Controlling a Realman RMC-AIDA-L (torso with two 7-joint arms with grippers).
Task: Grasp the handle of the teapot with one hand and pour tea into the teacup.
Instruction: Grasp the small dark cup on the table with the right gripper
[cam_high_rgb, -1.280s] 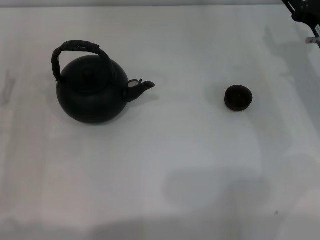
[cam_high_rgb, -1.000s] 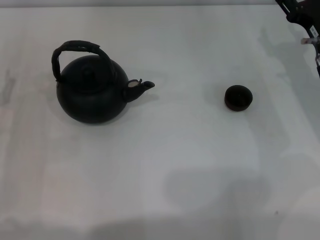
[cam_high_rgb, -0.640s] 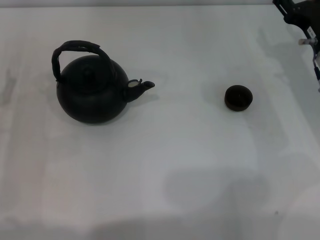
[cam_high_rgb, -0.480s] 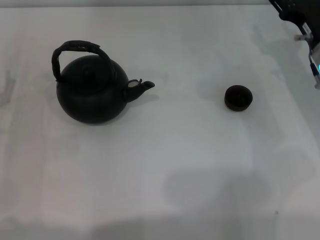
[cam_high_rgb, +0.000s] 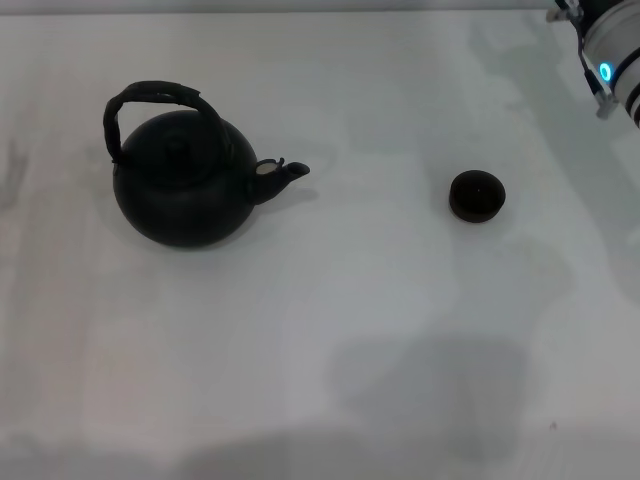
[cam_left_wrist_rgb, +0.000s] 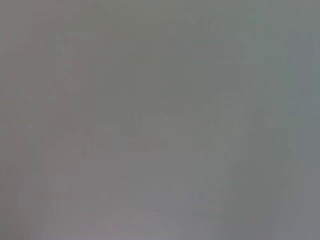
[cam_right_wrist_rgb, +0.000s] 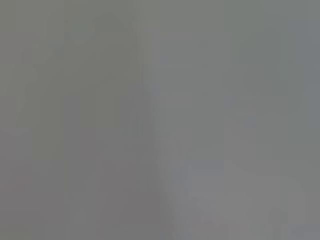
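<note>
Teapot (cam_high_rgb: 183, 185) upright, handle (cam_high_rgb: 152, 97) free, spout aimed toward teacup (cam_high_rgb: 477, 195), well apart. Right arm (cam_high_rgb: 612, 60) at far edge; pincer state: cannot tell.

Soft, even overhead light on a pale tabletop (cam_high_rgb: 330, 290); both wrist views show only blank grey.

In the head view the white surface is bright but not glaring, with faint mottled grey patches. The teapot (cam_high_rgb: 185, 185) and teacup (cam_high_rgb: 477, 195) read as near-featureless black shapes, each casting only a thin, weak shadow close around its base. A broad, soft-edged shadow lies on the tabletop well in front of the teacup, and a darker band runs along the near edge. The right arm (cam_high_rgb: 612, 55) at the far corner beyond the teacup is slightly blurred, with a small cyan light glowing on it.
</note>
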